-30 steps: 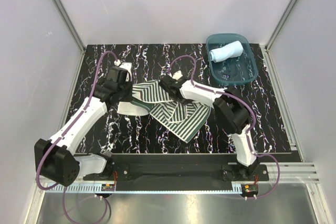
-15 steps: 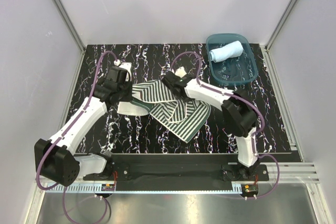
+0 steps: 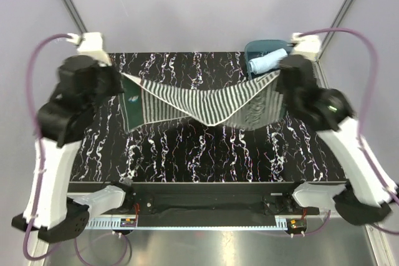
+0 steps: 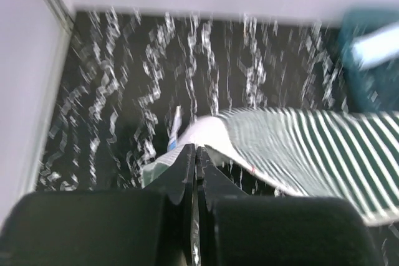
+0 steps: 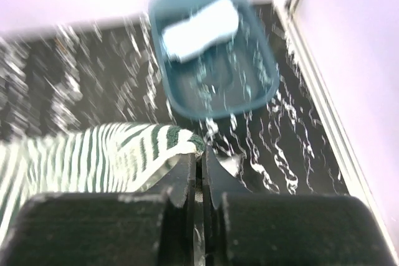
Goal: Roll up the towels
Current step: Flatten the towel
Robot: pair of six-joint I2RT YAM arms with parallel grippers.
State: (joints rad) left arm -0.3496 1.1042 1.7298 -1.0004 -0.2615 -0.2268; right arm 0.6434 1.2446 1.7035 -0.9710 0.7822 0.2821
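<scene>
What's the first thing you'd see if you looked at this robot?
The striped towel jumps out: it hangs in the air over the black table, stretched between the two arms and sagging in the middle. The left gripper pinches one corner, the right gripper the other. At the far right sits a teal tub with a rolled blue towel inside.

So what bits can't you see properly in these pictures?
- Top view: the print on the striped towel is too small to read.
- Top view: the tub is half hidden behind the right gripper and that towel.
- Right wrist view: the blue towel is blurred, so its roll is unclear.
- Left wrist view: the tub is cut off by the right edge.
</scene>
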